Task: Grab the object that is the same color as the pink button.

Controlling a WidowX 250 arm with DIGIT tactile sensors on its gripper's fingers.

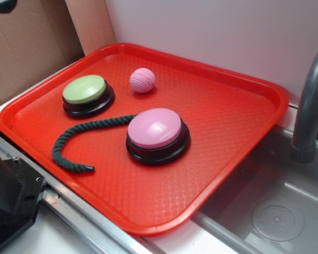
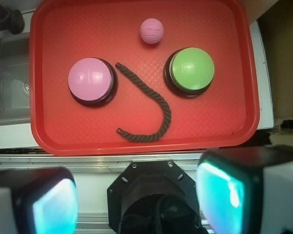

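A red tray [image 1: 238, 137] covers most of the counter, its right edge beside a grey sink [image 1: 286, 211]; the gripper [image 2: 136, 202] hangs off the tray's near edge, fingers [image 2: 224, 195] spread wide, holding nothing; the pink button [image 1: 155, 129] sits mid-tray; the green button [image 1: 85, 90] towards the left edge; a dark rope [image 1: 77, 140] curves between them; the pink ball [image 1: 142, 80] rests near the far edge, apart from both.

My wrist view crops the gripper [image 2: 136, 195] fingers, both blurred; the faucet [image 1: 311, 106] runs off the exterior frame.
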